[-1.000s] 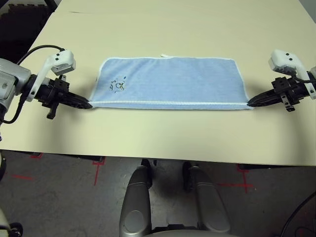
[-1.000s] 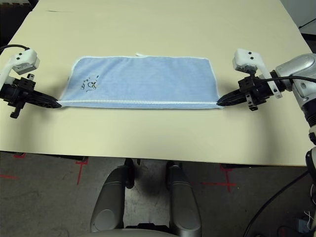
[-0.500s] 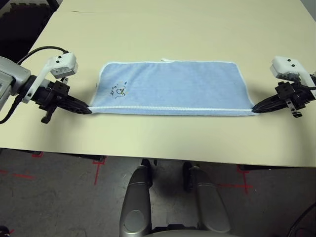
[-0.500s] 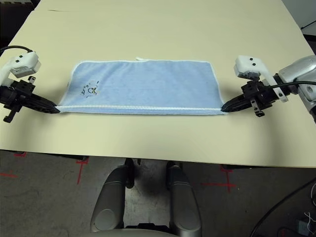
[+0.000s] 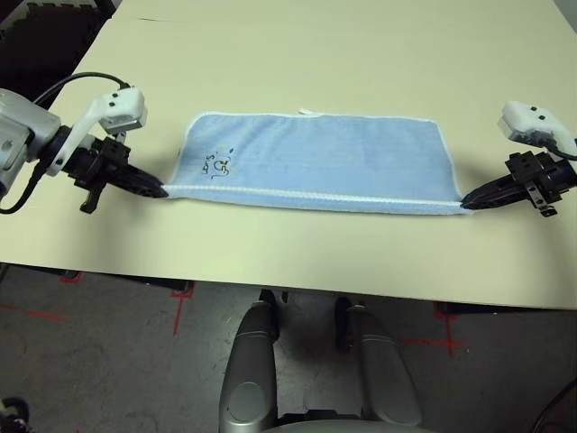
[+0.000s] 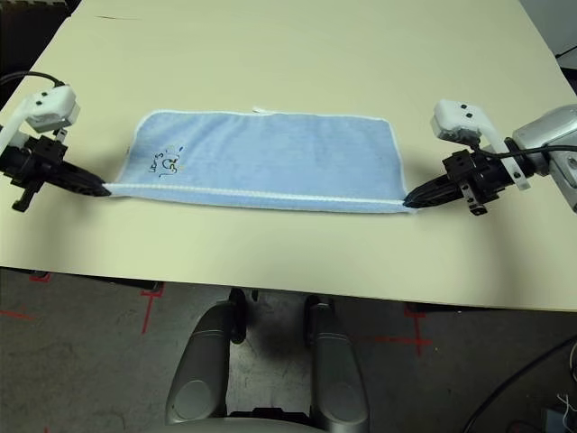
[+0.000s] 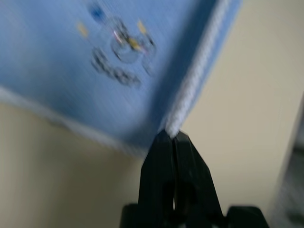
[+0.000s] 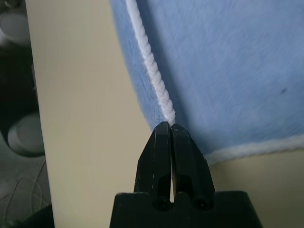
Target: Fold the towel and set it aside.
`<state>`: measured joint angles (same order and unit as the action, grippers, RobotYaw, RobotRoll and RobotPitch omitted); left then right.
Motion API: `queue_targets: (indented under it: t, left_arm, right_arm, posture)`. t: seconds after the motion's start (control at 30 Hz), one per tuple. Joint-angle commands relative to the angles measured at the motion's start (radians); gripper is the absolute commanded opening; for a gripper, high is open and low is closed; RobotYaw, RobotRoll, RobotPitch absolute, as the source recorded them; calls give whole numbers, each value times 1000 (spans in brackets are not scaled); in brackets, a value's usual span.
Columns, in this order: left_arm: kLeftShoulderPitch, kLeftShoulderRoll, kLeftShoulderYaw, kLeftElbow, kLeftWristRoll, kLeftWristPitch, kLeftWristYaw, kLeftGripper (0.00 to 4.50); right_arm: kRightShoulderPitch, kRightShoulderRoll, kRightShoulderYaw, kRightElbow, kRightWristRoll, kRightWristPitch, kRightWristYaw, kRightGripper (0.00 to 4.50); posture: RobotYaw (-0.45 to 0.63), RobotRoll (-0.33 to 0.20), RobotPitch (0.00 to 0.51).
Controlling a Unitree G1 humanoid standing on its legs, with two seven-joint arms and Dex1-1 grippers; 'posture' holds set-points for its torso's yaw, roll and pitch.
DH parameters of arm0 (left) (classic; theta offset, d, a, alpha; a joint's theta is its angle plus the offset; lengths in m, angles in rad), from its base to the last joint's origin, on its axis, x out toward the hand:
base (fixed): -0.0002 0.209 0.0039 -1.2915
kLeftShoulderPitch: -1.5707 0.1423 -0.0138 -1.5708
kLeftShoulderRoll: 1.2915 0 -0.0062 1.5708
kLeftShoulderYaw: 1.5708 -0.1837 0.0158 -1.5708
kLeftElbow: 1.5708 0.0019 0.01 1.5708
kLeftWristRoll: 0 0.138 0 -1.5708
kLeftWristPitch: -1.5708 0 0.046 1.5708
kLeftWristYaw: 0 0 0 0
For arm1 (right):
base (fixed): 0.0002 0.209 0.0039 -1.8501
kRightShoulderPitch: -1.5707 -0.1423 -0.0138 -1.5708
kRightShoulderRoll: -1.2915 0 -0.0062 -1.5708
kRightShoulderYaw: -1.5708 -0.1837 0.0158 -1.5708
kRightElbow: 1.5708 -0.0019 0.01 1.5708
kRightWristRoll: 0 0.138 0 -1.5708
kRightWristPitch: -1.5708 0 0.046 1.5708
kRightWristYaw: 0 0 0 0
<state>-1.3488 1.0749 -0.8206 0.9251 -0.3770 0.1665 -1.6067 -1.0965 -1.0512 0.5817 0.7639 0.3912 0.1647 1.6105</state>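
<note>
Stretching across the middle of the cream worktop [image 5: 297, 63], the towel [image 5: 315, 162] lay as a long light-blue band, doubled over so that its white-stitched near edge ran almost straight from one arm to the other. It sat flat on the surface, nearer the robot's side than the far side.

At the towel's left end the left tool [image 5: 155, 190] was pinched shut on the near corner, its black fingers [image 7: 173, 161] pressed together right where the white edging met them. At the opposite end the right tool [image 6: 413, 201] was clamped the same way on the other near corner, the corded edging running straight into its closed fingertips [image 8: 170, 142].

A small dark cartoon print [image 5: 218, 166] showed on the cloth close to the left end. A little white tag [image 6: 262, 111] poked out from the towel's far edge, a bit left of its middle.
</note>
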Motion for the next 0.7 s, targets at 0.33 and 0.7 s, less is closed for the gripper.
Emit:
queue_targets:
  t: [0.33, 0.7]
  left_arm:
    - [-90, -119, 260, 277, 301, -116, -6, 24]
    - [-79, -128, 417, 358, 470, -190, 152, 24]
  right_arm:
    - [-143, 181, -227, 394, -240, -175, -90, 0]
    - [-149, 211, -341, 469, -374, -236, -185, 0]
  posture:
    - [23, 0, 286]
    - [28, 0, 288]
